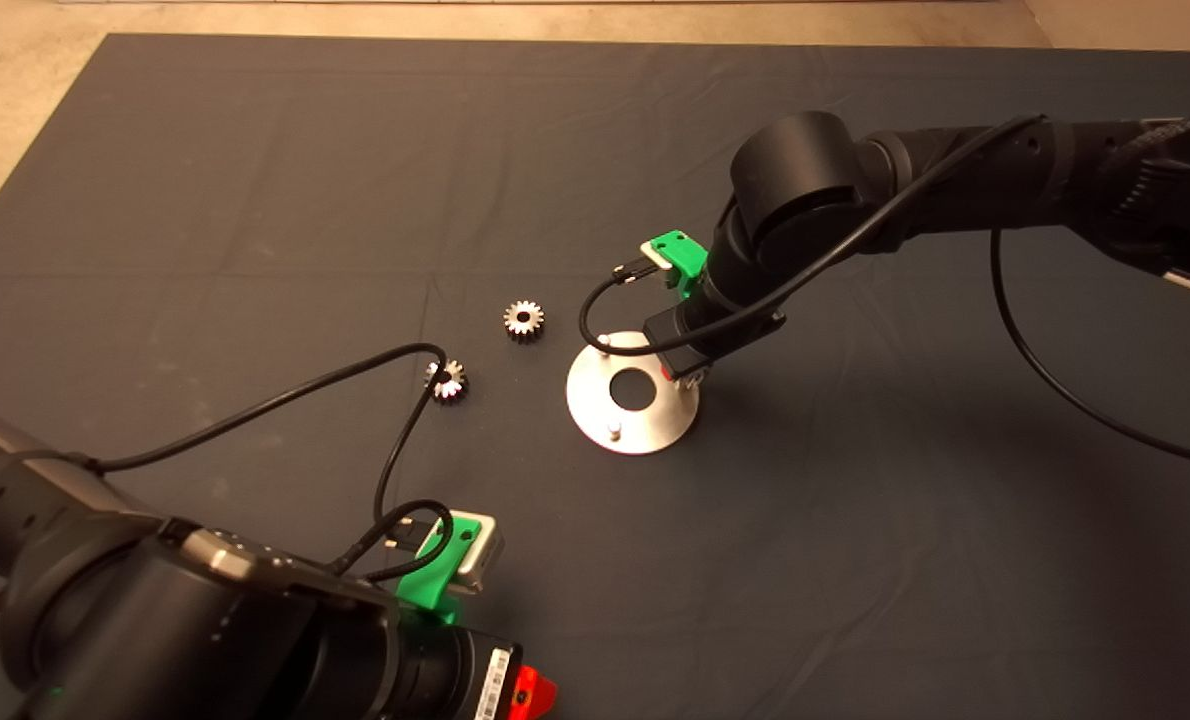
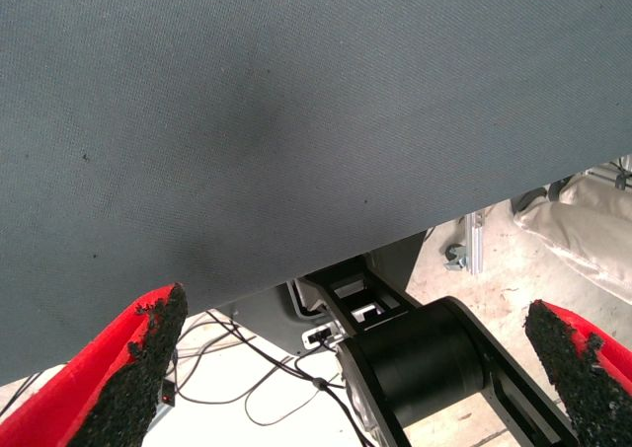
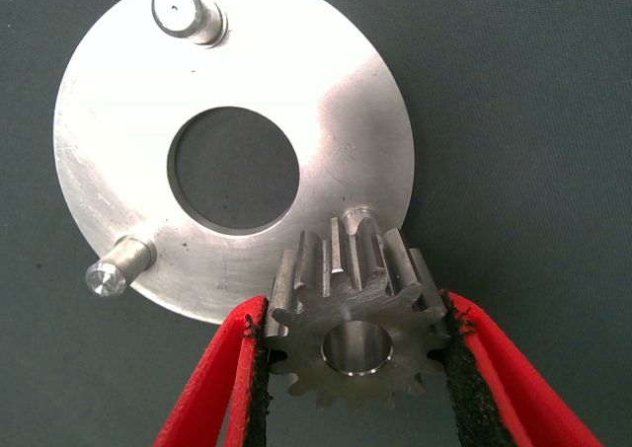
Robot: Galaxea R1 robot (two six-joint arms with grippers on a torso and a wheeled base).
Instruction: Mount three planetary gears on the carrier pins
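Observation:
The round silver carrier plate lies on the mat's middle, with a large central hole. Two of its pins stand bare. My right gripper hovers over the plate's right edge, shut on a steel planetary gear. In the right wrist view the gear sits between the red fingers, just above the third pin, which shows partly behind it. The plate and both bare pins also show there. Two more gears lie flat on the mat left of the plate.
My left arm is parked at the lower left, its gripper open and empty at the mat's front edge. Its black cable loops over the mat close to the nearer loose gear. A person's leg shows beyond the mat's edge.

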